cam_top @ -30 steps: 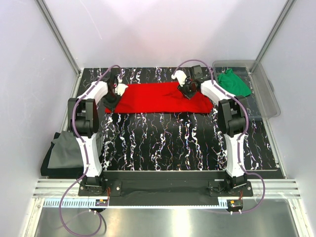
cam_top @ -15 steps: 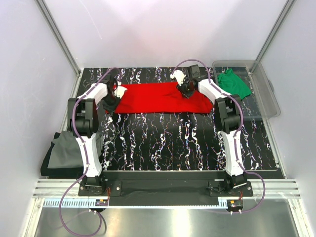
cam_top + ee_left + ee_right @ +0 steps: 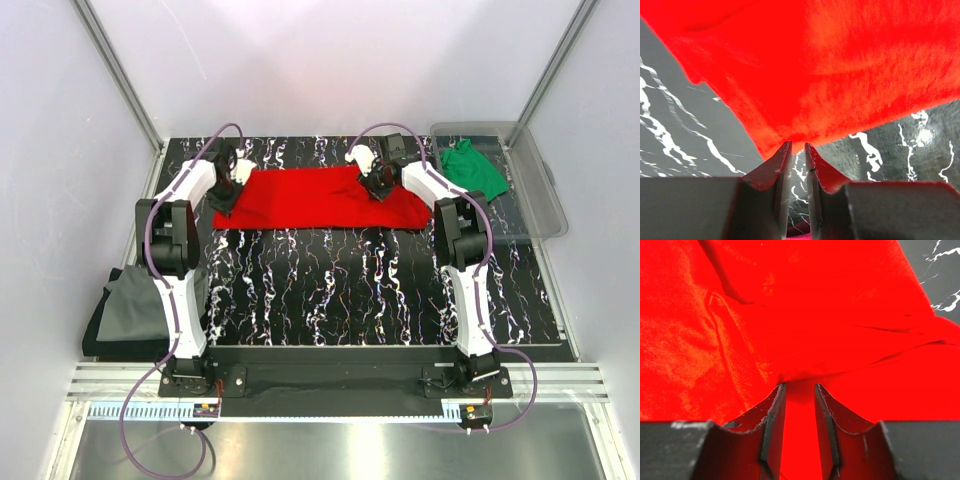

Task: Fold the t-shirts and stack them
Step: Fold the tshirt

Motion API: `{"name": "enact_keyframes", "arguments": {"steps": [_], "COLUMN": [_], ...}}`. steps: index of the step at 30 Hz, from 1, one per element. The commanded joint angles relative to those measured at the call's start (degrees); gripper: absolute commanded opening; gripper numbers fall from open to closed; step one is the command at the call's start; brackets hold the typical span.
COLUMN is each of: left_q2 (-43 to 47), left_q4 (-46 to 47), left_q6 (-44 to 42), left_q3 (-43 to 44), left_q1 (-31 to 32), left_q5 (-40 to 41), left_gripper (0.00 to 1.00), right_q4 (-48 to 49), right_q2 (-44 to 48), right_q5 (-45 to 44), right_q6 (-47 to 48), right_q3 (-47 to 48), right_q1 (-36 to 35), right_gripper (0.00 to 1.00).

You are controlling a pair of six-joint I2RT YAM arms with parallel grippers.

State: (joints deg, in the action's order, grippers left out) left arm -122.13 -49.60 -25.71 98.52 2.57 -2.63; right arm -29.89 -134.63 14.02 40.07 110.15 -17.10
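Note:
The red t-shirt (image 3: 310,198) lies spread in a wide flat band across the far half of the table. My left gripper (image 3: 226,197) is at its left edge. In the left wrist view the jaws (image 3: 797,145) are nearly together, with the hem of the red cloth (image 3: 830,65) at their tips. My right gripper (image 3: 378,184) is on the shirt's upper right part. In the right wrist view its jaws (image 3: 799,386) stand a little apart over the red cloth (image 3: 815,305). The green t-shirt (image 3: 472,168) lies in the bin. The dark grey t-shirt (image 3: 125,310) lies at the table's front left corner.
A clear plastic bin (image 3: 538,205) stands at the back right corner and holds the green shirt. The black marbled table top (image 3: 340,290) shows bare in front of the red shirt. Walls and metal posts close in the back and the sides.
My left gripper has moved a little back along the shirt's left edge. My right gripper has come down slightly on the shirt. The shirt's outline is almost unchanged.

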Motion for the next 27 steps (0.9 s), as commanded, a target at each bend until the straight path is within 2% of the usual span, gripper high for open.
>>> {"name": "enact_keyframes", "arguments": {"steps": [1, 9, 14, 17, 21, 27], "left_q2": [-1.7, -4.9, -4.8, -4.1, -3.3, -1.4], "left_q4": [0.8, 0.9, 1.0, 1.6, 1.8, 1.8], "left_q6": [0.8, 1.0, 0.9, 1.2, 0.8, 0.3], "left_q3": [3.0, 1.4, -2.3, -4.3, -6.1, -7.3], "left_q1": [-0.3, -0.3, -0.5, -0.5, -0.3, 0.4], "left_q5": [-0.1, 0.6, 0.8, 0.8, 1.5, 2.1], "left_gripper": [0.2, 0.2, 0.2, 0.2, 0.2, 0.2], "right_q4": [-0.3, -0.3, -0.3, -0.3, -0.1, 2.9], "right_q2": [4.4, 3.9, 0.3, -3.3, -9.8, -10.0], "right_q5": [-0.8, -1.0, -0.5, 0.1, 0.3, -0.3], "right_q6": [-0.2, 0.2, -0.8, -2.1, -5.9, -9.3], "right_q3": [-1.0, -1.7, 2.7, 8.7, 23.8, 31.4], "right_q1": [-0.4, -0.4, -0.6, -0.9, -1.9, -5.0], "right_gripper": [0.36, 0.36, 0.36, 0.36, 0.36, 0.36]}}
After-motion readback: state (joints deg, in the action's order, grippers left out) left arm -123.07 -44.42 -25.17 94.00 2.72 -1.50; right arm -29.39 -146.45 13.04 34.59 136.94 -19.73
